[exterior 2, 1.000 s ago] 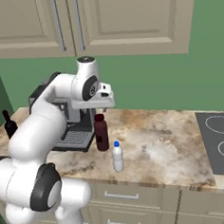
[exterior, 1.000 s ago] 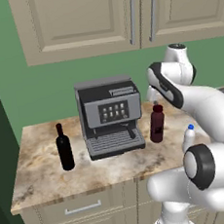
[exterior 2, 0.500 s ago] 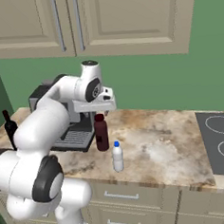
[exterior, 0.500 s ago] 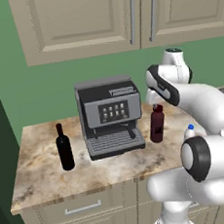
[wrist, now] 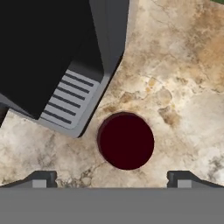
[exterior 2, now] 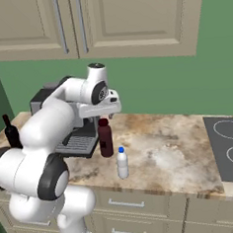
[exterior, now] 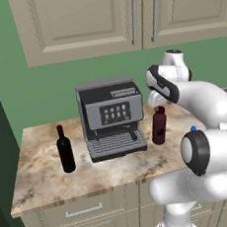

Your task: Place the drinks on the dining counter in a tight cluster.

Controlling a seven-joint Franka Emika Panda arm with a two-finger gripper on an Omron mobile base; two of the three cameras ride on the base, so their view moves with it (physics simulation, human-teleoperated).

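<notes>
coffee machine (exterior: 112,118) crowds maroon bottle (exterior: 159,125); jaws spread wide above it.

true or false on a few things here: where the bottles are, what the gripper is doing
1. The gripper is open above the maroon bottle. True.
2. The black wine bottle lies on its side. False: it stands upright, left of the coffee machine.
3. The small blue-capped bottle stands near the counter's front edge. True.
4. The maroon bottle is lifted off the counter. False: it stands on it.
</notes>
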